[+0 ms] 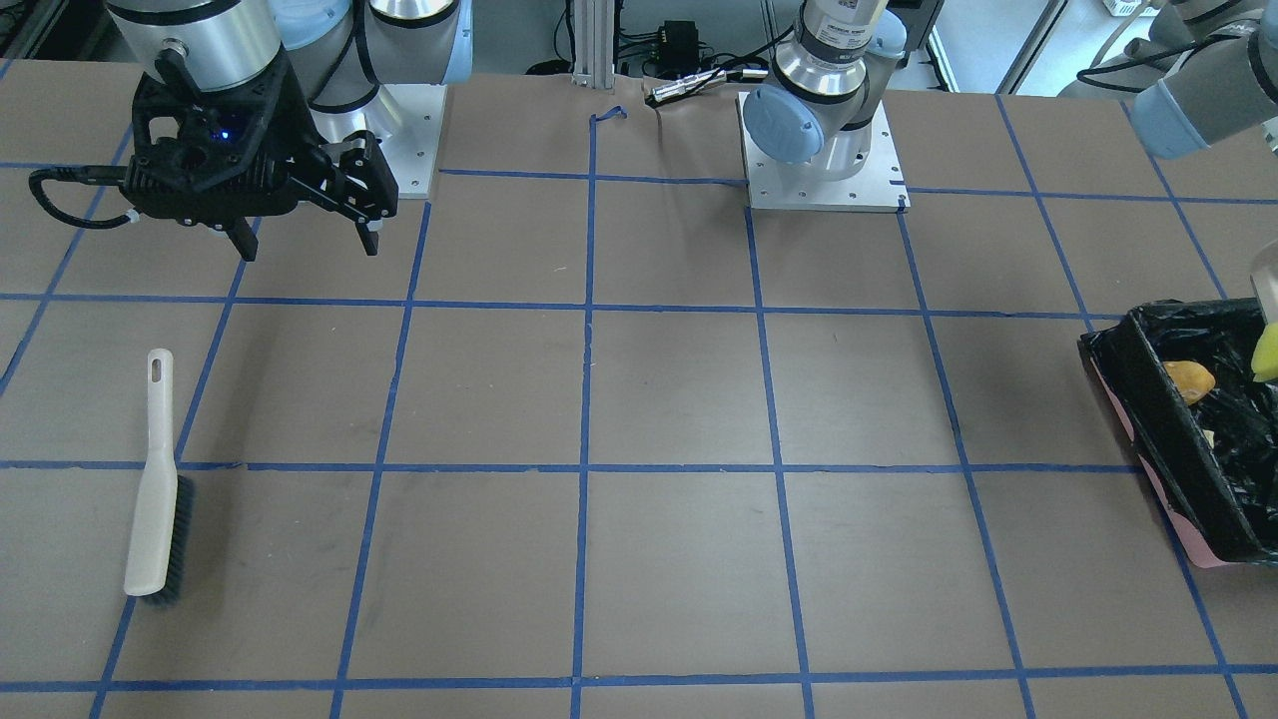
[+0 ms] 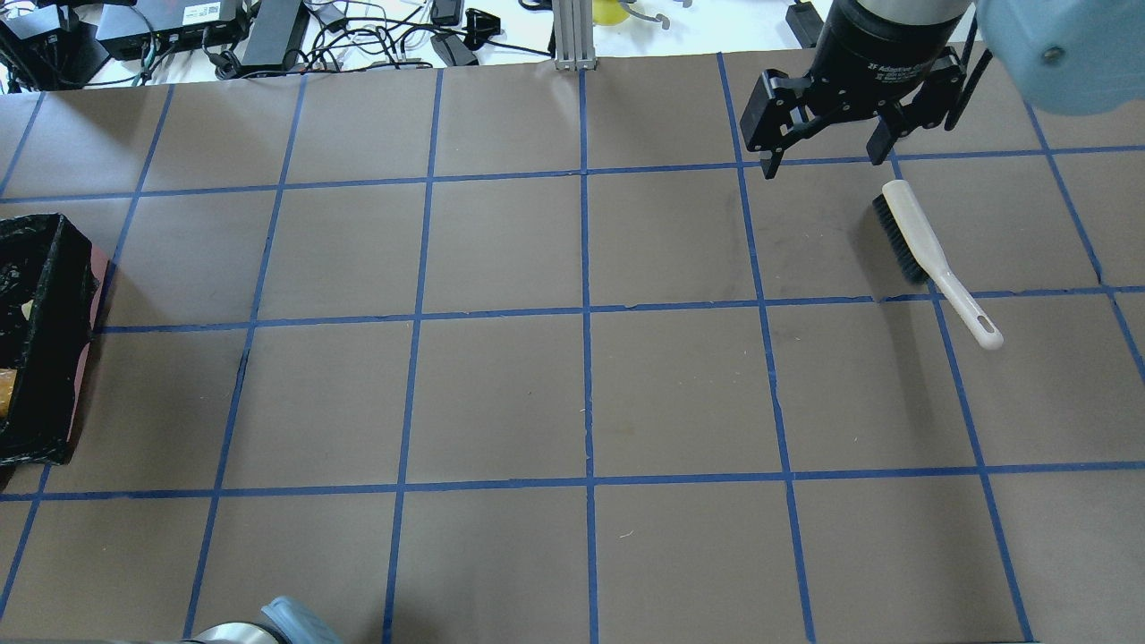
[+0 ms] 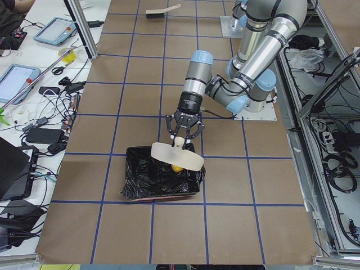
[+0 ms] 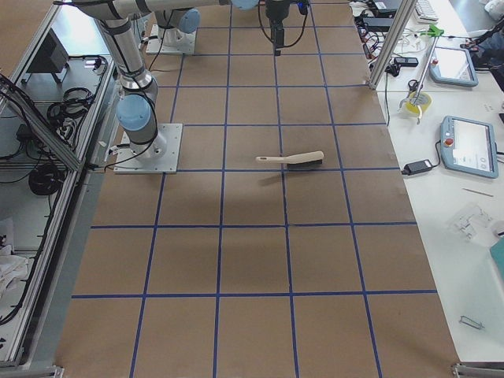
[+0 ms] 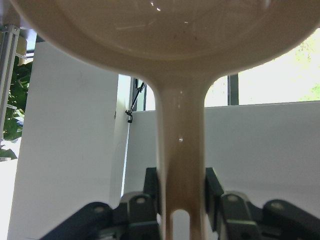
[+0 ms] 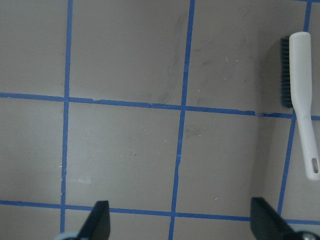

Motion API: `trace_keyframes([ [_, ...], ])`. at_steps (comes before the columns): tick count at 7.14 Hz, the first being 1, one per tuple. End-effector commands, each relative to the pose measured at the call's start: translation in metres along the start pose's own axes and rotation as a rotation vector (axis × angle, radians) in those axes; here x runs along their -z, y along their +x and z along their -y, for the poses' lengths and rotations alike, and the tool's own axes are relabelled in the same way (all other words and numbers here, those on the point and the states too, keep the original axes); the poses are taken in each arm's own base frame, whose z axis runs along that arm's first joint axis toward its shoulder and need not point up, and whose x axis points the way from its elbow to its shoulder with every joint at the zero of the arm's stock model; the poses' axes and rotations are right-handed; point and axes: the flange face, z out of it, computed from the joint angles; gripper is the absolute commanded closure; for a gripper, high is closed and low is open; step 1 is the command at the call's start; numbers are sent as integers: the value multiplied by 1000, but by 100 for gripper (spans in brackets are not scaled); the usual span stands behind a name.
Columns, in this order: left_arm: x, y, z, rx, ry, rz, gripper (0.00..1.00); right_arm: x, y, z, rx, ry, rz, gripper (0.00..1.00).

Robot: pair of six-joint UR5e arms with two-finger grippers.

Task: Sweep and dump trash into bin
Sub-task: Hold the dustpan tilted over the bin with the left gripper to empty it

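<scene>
The bin, pink-sided with a black bag, stands at the table's left end. My left gripper is shut on the handle of the beige dustpan, which hangs tipped over the bin. Of the trash, a brown lump lies in the bag and a yellow sponge wedge shows just under the dustpan's lip, above the bag. At the far right of the table my right gripper hovers open and empty. Just in front of it the white brush lies on the table.
Brown paper with a blue tape grid covers the table. The arms' white base plates sit at the robot's edge. Cables and electronics line the far edge beyond the table, and a side desk with tablets stands there too.
</scene>
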Motion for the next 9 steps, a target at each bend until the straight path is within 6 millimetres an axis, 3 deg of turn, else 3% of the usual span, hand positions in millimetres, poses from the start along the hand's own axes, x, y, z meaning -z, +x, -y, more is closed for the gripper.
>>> trace_keyframes([
  [1, 11, 7, 5, -1, -55, 16, 100, -1, 1, -1, -3, -11, 0, 0],
  [5, 13, 9, 9, 0, -66, 17, 100, -2, 2, -2, -1, -16, -6, 0],
  [7, 1, 6, 10, -52, 73, -10, 100, -1, 0, -2, 13, -13, -3, 0],
  [9, -5, -16, -34, -98, 213, 9, 100, -2, 0, -2, 19, -13, 0, 0],
])
